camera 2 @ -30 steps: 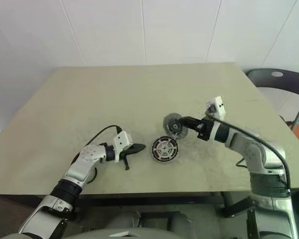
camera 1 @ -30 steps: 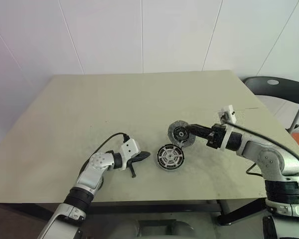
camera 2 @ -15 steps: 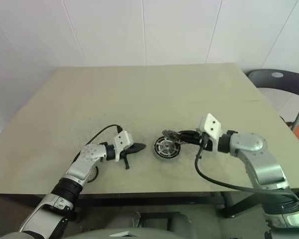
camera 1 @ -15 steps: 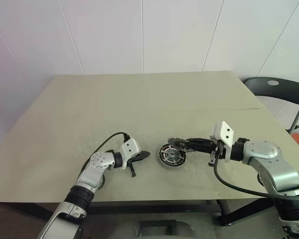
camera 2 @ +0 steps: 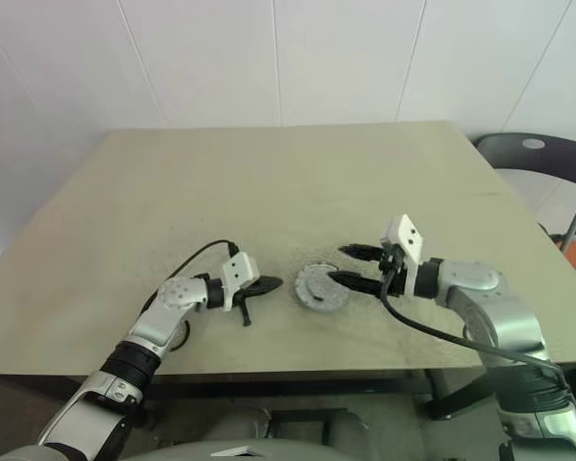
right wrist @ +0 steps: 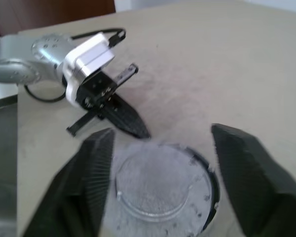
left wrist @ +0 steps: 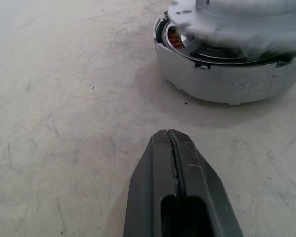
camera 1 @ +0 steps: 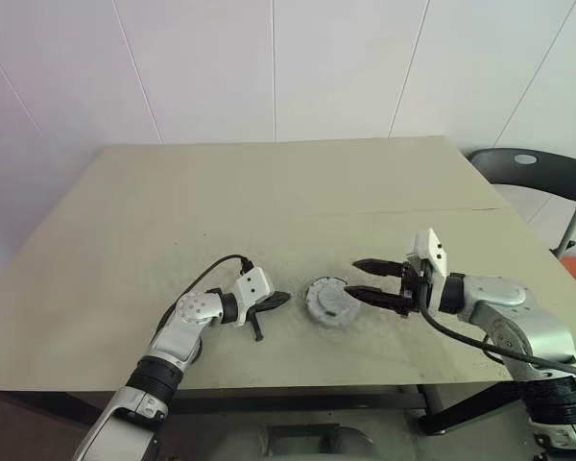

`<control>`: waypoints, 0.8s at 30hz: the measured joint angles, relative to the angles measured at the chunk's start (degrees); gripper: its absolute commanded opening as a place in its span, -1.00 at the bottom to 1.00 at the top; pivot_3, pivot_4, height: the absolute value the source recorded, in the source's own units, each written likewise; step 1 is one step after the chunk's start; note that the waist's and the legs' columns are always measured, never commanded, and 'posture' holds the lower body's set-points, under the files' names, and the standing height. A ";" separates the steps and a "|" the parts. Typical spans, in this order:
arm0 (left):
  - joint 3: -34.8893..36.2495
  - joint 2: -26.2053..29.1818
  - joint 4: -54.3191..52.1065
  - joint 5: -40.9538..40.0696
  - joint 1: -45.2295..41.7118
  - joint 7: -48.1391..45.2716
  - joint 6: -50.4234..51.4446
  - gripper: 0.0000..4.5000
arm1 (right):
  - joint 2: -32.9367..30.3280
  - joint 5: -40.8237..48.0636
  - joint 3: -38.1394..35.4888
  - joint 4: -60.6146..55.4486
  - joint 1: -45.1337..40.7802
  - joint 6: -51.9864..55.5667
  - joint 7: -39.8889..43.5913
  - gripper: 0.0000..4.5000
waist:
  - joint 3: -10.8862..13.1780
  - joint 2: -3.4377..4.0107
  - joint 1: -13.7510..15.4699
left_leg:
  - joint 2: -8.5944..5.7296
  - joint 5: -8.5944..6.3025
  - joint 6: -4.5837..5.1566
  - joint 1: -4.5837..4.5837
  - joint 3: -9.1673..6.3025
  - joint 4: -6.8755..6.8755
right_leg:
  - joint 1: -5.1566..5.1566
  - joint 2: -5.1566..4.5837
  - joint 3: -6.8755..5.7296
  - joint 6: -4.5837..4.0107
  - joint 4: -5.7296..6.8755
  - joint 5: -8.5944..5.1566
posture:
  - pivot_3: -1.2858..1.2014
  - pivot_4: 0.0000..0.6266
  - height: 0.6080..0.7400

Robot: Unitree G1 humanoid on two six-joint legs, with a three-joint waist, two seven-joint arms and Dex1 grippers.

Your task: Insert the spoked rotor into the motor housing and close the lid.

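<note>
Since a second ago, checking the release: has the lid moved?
Yes. The lid went from above the table, held beyond the housing, down onto it.

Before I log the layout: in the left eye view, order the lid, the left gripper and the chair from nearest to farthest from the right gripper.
1. The lid, on the motor housing, just left of the open right gripper.
2. The left gripper, shut, beyond the lid on the table.
3. The chair, off the table's far right corner.

Left gripper (camera 1: 280,300) closed – right gripper (camera 1: 362,278) spread wide, empty
</note>
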 measured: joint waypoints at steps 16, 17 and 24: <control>2.13 -1.67 -4.49 -5.78 0.17 -2.81 1.95 -1.00 | -1.86 -7.61 6.44 2.91 0.32 -0.18 -0.48 0.99 | 0.00 0.00 -0.08 | 0.00 0.00 0.00 -0.02 0.02 0.00 | -0.04 0.00 0.01 0.00 0.02 0.00 | 0.03 -1.00 1.00; 2.66 -1.55 -5.81 -7.05 0.24 -3.45 2.72 -1.00 | -1.49 -9.14 7.61 3.57 0.14 -1.36 -0.66 0.99 | 0.00 0.00 -0.12 | 0.00 0.00 0.00 -0.01 0.02 0.00 | -0.04 0.01 0.01 0.00 0.03 0.00 | 0.03 -1.00 1.00; 4.25 1.84 -12.22 -12.39 2.26 -7.16 8.26 -1.00 | 3.09 -13.77 12.34 8.15 -3.37 -5.01 -0.97 0.99 | 0.00 0.01 -0.10 | 0.00 0.01 0.00 0.01 0.06 0.02 | -0.05 0.04 0.06 -0.01 0.07 0.01 | 0.03 -1.00 1.00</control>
